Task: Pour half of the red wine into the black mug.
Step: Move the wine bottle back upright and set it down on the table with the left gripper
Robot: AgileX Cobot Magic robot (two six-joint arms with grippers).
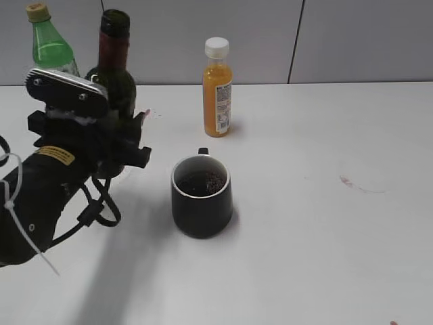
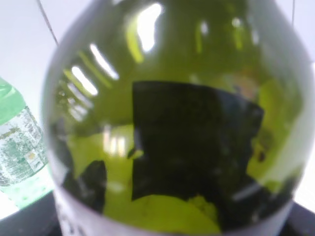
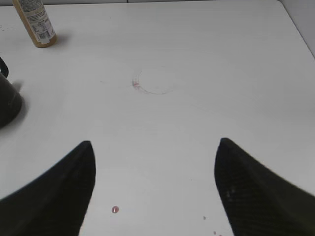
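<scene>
The wine bottle (image 1: 114, 68) is held upright above the white counter (image 1: 325, 203), with the left jaws (image 1: 125, 145) set around its lower body. In the left wrist view the dark green glass (image 2: 172, 123) fills nearly the whole picture, so the bottle lies right between those jaws and close against the wrist. The jaws are held wide at about the bottle's width; whether the pads actually press on the glass cannot be told, since the fingertips themselves are hidden. The bottle's mouth is uncovered, and a red collar is seen on its neck.

The black mug (image 1: 201, 196) is placed on the counter to the right of the left jaws, apart from them, with its handle turned away from the exterior camera. Dark red liquid (image 1: 201, 183) is seen inside its white interior.

A light green plastic bottle (image 1: 51, 47) is stood just behind and to the left of the wine bottle. A small orange juice bottle (image 1: 218, 88) with a white cap is stood beyond the mug.

The right jaws (image 3: 155, 191) are spread wide over bare counter, with nothing between them. Ahead of them a faint reddish ring mark (image 3: 155, 81) is seen on the counter, and a small red drop (image 3: 115, 210) lies between the two fingers. The mug's edge (image 3: 7, 103) is caught far to their left.
</scene>
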